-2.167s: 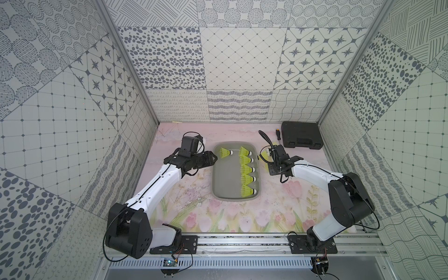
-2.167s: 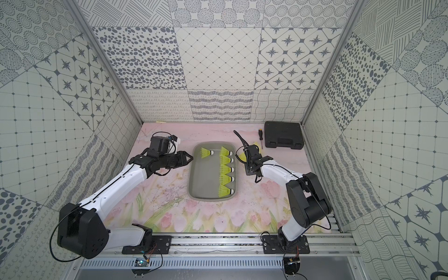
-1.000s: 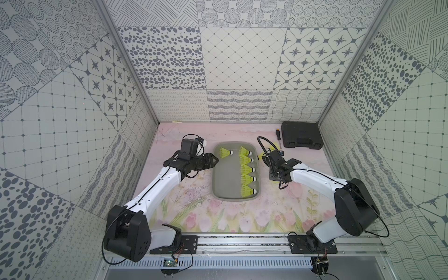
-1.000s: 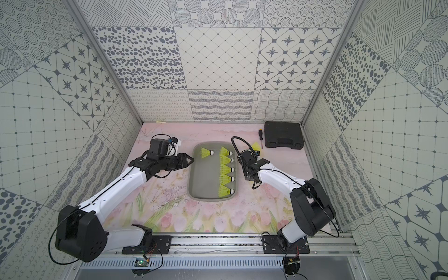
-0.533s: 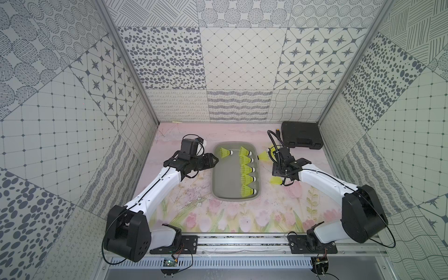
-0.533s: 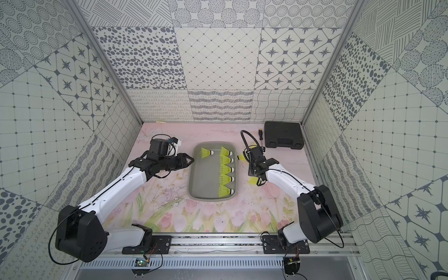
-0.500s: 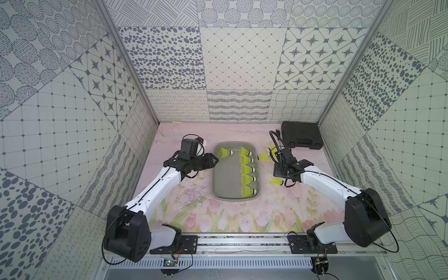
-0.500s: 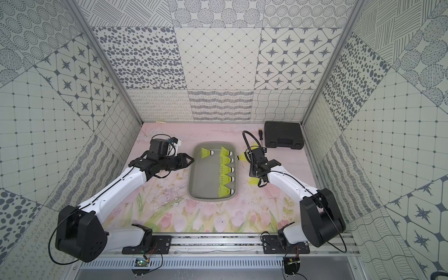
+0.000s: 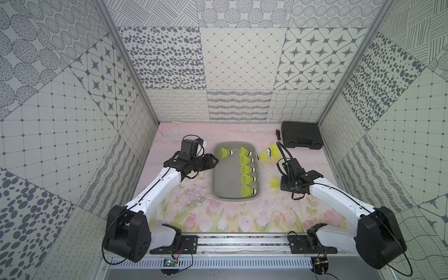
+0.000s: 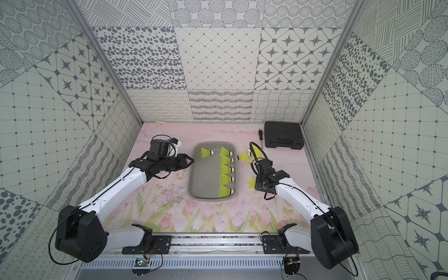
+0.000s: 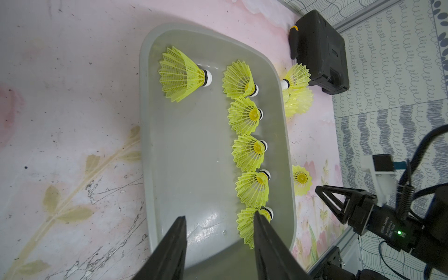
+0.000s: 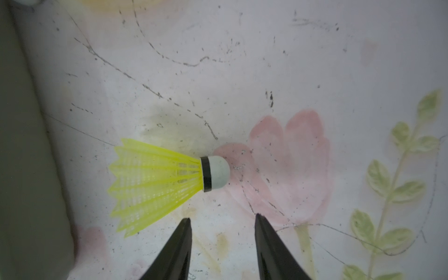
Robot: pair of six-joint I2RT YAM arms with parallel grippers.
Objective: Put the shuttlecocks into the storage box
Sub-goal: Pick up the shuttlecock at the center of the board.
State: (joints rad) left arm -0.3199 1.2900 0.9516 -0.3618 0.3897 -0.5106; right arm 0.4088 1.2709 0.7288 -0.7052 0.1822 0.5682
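**Right pincer open over a loose shuttlecock beside the box**

The right pincer (image 12: 222,217) stands with its jaws apart and nothing between them. Just ahead of its tips a neon yellow-green plastic mesh shuttlecock (image 12: 169,179) lies on its side on the pink flower-printed mat (image 12: 303,68). The white cap sits roughly in line with the gap, and the skirt fans sideways toward the shallow grey plastic storage box (image 12: 24,145).

It is likely to be very light. The mesh skirt should flex and crush easily, while the rounded cap is firm and may roll or slip. The safest hold looks to be across the dark band, where cap meets skirt.

The box wall is close beside the skirt's edge, leaving little room on that side. Six shuttlecocks (image 9: 246,179) already lie inside, five of them in a row along the near wall.

Farther beyond the pincer two more (image 9: 265,155) rest on the mat near a small screwdriver (image 9: 278,135) and a black ribbed hard case (image 9: 301,134). Across the box the left pincer (image 11: 219,214) hovers, also open and empty.
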